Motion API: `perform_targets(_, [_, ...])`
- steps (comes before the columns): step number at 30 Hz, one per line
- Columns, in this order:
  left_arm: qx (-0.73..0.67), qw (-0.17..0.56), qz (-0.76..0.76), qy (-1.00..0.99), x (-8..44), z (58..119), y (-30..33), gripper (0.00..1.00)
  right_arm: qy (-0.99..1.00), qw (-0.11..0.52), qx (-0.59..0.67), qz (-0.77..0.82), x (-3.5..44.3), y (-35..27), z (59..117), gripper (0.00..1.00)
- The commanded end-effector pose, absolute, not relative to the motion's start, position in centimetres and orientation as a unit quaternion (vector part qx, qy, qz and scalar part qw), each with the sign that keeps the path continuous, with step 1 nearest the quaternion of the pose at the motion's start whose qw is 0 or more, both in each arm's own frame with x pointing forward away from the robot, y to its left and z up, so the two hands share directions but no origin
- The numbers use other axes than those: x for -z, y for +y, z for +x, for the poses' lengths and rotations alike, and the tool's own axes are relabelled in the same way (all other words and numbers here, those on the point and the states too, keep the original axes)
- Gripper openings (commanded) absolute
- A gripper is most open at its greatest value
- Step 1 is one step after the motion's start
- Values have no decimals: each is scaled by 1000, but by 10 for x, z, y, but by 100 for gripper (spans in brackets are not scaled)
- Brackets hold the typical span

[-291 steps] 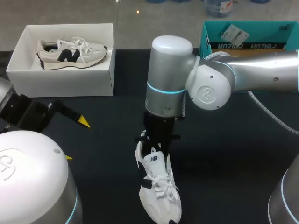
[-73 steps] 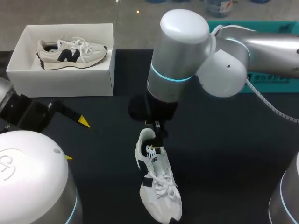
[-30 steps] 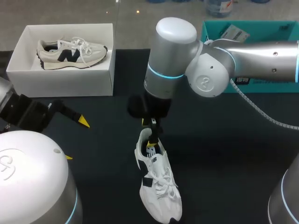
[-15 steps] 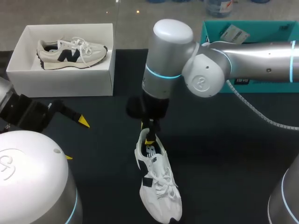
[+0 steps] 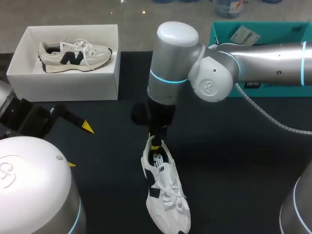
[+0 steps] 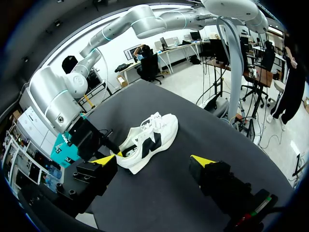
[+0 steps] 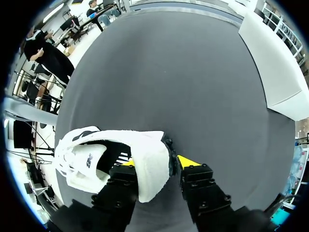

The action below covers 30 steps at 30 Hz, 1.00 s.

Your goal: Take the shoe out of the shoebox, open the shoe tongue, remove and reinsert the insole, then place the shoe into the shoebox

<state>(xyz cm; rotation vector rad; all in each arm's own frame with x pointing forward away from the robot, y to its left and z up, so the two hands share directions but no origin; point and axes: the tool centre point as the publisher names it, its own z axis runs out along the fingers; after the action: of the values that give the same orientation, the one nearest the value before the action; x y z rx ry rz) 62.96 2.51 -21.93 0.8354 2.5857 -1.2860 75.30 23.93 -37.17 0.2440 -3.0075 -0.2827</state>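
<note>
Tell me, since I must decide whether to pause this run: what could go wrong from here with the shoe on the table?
1. The right gripper sits at the heel of the white shoe alone. The shoe lies loose on the table, so a pull there may slide or swivel it.
2. The left gripper is open and well off the shoe, so nothing steadies the toe.

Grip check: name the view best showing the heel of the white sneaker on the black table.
Right wrist view: the white sneaker's heel fills the space at the right gripper. Head view shows it small; left wrist view, distant and side-on.
</note>
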Motion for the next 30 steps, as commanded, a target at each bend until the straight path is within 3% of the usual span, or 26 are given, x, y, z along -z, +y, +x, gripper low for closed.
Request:
perform_targets(1, [425,67,277,859,219,630,25,100,-992,51,89,79,368,240,749,21])
perform_targets(5, [425,67,277,859,219,630,25,100,-992,47,86,81,366,243,751,0])
perform_targets(16, [425,67,277,859,219,630,25,100,-993,25,75,87,348,244,748,0])
perform_targets(30, [425,67,277,859,219,630,25,100,-995,-27,37,94,243,199,773,0])
